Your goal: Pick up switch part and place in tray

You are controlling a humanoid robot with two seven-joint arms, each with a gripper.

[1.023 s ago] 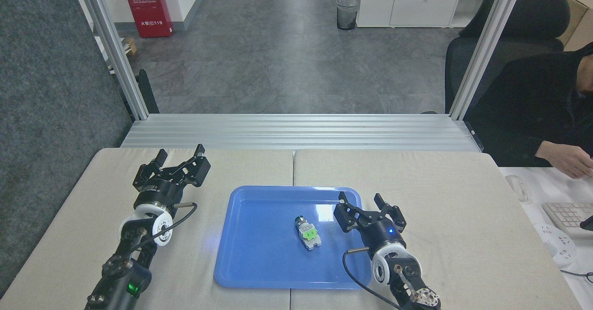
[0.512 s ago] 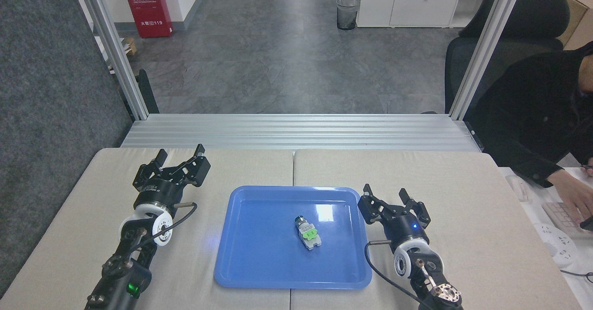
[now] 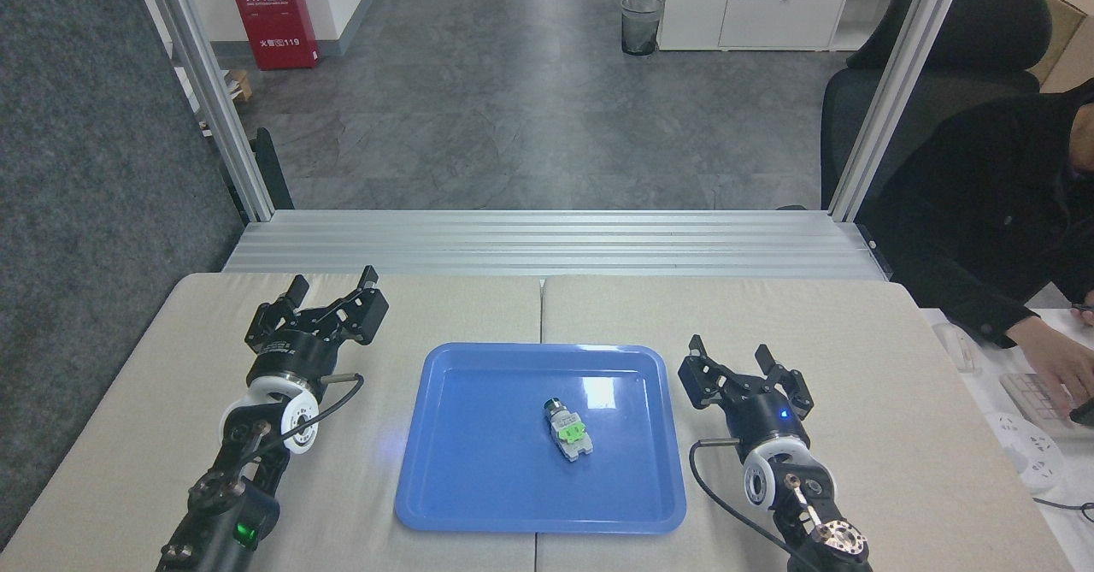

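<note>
Table: two beige padded sections, seam down the middle.
Person: dark sleeve, seated at right edge, hand over a keyboard.
Tray: glossy blue, raised rim, lying flat across the seam near the table's front.
Left gripper: black, jaws apart, empty, over the table left of the tray, well clear of it.
Right gripper: black, jaws apart, empty, just beside the tray's right rim, outside it.
Switch part: lying on the tray floor, right of centre, dark ringed end pointing away, green clip up, touched by neither gripper.
</note>
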